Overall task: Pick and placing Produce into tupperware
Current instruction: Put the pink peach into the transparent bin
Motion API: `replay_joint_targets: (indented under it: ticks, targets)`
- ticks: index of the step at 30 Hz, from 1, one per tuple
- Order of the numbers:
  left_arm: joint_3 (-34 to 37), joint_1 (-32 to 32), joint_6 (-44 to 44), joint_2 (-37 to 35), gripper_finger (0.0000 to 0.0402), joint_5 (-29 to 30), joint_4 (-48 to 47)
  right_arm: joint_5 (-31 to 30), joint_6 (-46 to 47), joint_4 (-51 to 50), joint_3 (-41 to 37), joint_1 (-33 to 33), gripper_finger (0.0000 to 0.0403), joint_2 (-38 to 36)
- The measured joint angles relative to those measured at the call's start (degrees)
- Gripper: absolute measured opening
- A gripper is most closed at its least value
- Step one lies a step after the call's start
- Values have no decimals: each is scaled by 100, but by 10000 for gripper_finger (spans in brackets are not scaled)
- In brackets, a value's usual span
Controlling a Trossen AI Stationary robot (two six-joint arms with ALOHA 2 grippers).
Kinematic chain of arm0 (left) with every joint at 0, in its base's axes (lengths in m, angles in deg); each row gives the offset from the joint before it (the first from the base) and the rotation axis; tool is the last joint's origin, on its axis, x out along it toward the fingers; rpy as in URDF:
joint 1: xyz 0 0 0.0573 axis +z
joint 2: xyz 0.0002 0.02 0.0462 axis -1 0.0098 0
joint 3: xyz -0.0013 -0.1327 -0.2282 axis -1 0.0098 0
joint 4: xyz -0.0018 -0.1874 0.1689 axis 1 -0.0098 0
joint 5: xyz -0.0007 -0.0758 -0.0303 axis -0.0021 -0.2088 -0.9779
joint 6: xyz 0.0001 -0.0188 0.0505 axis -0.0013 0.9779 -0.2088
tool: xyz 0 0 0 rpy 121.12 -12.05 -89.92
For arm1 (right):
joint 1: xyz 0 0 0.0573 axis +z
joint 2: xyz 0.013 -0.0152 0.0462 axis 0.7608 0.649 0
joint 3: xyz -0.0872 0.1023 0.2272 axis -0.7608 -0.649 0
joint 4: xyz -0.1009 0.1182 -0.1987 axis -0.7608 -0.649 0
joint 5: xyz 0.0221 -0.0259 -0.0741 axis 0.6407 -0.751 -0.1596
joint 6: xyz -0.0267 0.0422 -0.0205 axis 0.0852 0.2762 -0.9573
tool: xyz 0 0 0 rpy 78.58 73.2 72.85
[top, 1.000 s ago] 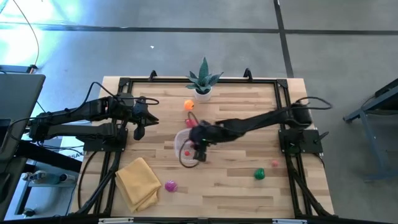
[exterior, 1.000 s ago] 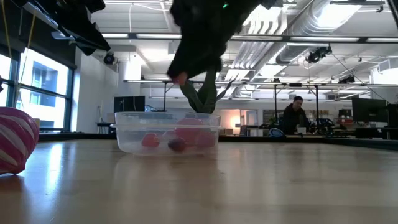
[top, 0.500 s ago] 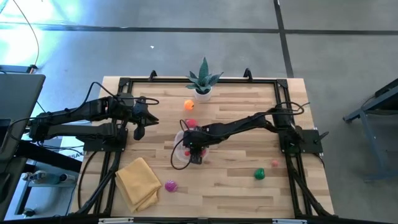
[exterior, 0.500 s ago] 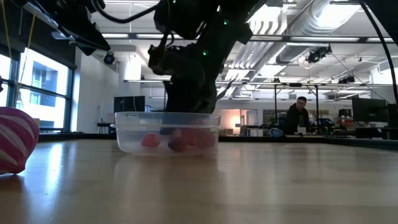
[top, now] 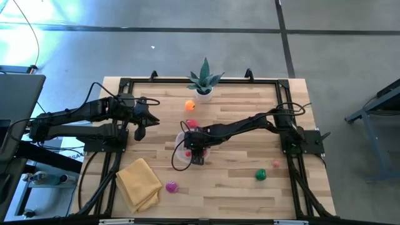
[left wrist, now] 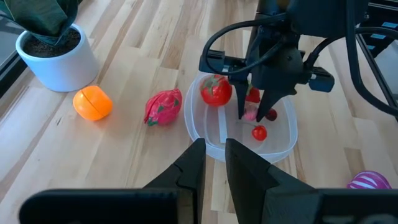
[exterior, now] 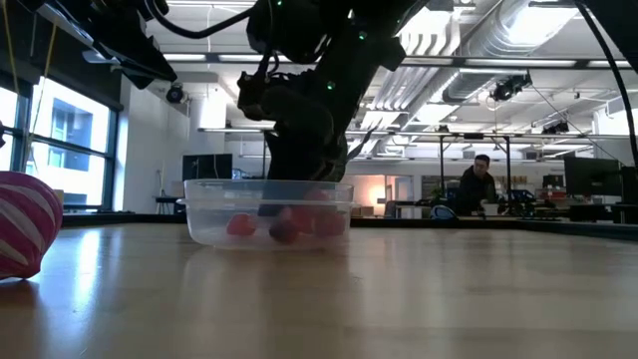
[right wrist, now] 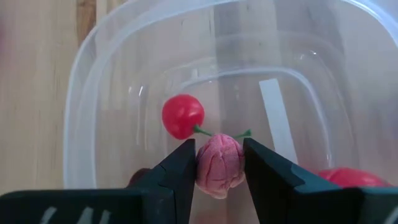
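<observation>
The clear tupperware [top: 182, 150] stands mid-table. My right gripper [right wrist: 219, 149] reaches down into it, shut on a pink piece of produce [right wrist: 219, 163]. A small red cherry [right wrist: 183, 116] and a red tomato [left wrist: 216, 91] lie inside the tupperware too. On the table lie an orange piece [top: 190, 105], a magenta piece [left wrist: 163, 107], a green piece [top: 260, 175] and a striped magenta piece [top: 172, 186]. My left gripper [left wrist: 214, 165] hangs slightly open above the table's left part, touching nothing. My right gripper pinches the pink piece by its two sides [right wrist: 203, 163] between its two fingers. The fingers come from above, slanting down from the table's right side. The piece sits low inside the tupperware, below its rim; whether it rests on the floor I cannot tell.
A spiky green plant in a white pot [top: 204, 81] stands at the far edge. A folded yellow cloth [top: 139, 182] lies near the front left. A small pink-red piece [top: 275, 164] lies beside the green one. Black rails [top: 284, 100] frame the table.
My right gripper has gone down into the tupperware with the pink piece, tipping steeper, and has then kept still for the last half second.
</observation>
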Motion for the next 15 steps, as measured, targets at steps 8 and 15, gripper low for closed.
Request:
replay_joint_targets:
  ticks: [8,15]
  targets:
    - [0,0,0,-1,53,0,-2,7,-2,-9,0,0,125,0]
    - [-2,0,0,-2,53,0,0,-109,-2,-17,0,0,166,0]
